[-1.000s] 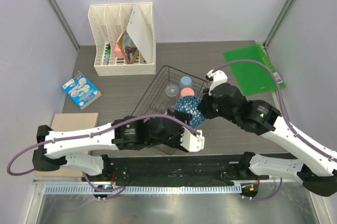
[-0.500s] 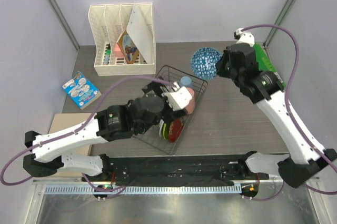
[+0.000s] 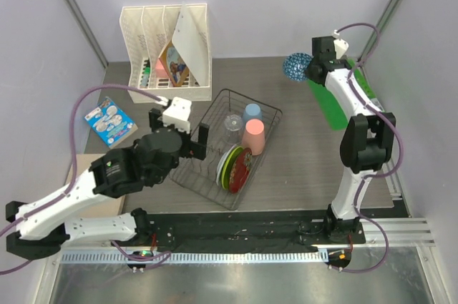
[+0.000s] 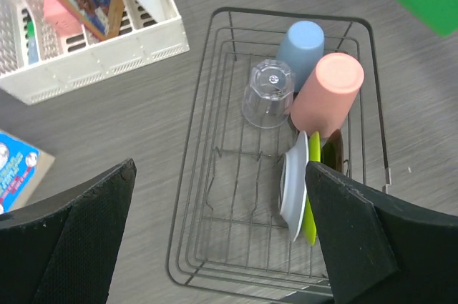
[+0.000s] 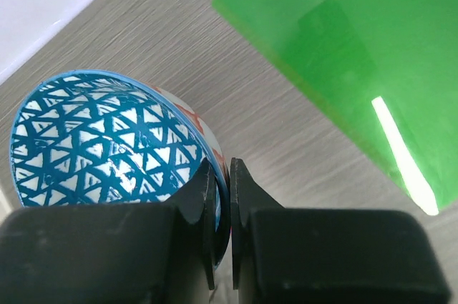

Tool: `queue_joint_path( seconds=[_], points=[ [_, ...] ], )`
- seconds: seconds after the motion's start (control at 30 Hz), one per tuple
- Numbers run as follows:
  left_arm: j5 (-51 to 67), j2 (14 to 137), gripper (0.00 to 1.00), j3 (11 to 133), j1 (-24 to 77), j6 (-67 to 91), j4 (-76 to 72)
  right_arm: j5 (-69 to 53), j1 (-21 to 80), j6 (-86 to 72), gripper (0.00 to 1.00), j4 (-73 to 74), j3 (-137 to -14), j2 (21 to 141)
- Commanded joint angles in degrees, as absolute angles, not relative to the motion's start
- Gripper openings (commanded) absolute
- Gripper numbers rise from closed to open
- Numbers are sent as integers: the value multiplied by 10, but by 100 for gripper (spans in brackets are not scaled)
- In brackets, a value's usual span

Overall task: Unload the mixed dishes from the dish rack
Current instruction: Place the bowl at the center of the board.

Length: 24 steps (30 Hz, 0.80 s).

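Since a second ago the right arm has swung from the rack to the table's far right, carrying the small blue patterned bowl (image 3: 296,66). The left arm has drawn back and spread its jaws.

From above, the right gripper (image 3: 309,69) holds the bowl by the green sheet (image 3: 330,111). The left gripper (image 3: 179,131) hangs over the dish rack (image 3: 206,179), which holds a clear glass tumbler (image 3: 232,122), blue cup (image 3: 251,112), pink cup (image 3: 253,136), and upright green-rimmed plate (image 3: 227,167) and red patterned plate (image 3: 241,169).

Left wrist: the fingers (image 4: 71,247) are wide apart and empty. The upturned tumbler looks slick and breakable; gripping across its wall seems safest.

Right wrist: the jaws pinch the bowl's rim. It looks stiff, and held by that edge it might pivot.
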State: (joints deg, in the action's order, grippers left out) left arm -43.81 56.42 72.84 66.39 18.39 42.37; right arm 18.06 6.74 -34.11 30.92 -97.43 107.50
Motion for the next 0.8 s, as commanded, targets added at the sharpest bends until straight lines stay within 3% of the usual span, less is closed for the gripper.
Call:
queue_joint_path(
  seconds=[0.0, 0.2, 0.57, 0.67, 0.7, 0.77],
  points=[
    [-484, 499, 100, 672, 660, 250, 381, 174, 60, -347, 1, 229, -1002, 1107],
    [-498, 495, 100, 649, 661, 272, 381, 114, 46, -370, 1, 147, -935, 1158],
    [-498, 516, 100, 639, 660, 310, 400, 55, 41, -403, 1, 122, -940, 1235],
    [-502, 519, 100, 640, 660, 313, 403, 51, 41, -407, 17, 120, -931, 1240],
    [-502, 519, 100, 642, 661, 314, 405, 53, 41, -407, 30, 120, -930, 1240],
    [-503, 521, 100, 642, 661, 315, 410, 55, 41, -405, 41, 121, -930, 1235]
  ],
)
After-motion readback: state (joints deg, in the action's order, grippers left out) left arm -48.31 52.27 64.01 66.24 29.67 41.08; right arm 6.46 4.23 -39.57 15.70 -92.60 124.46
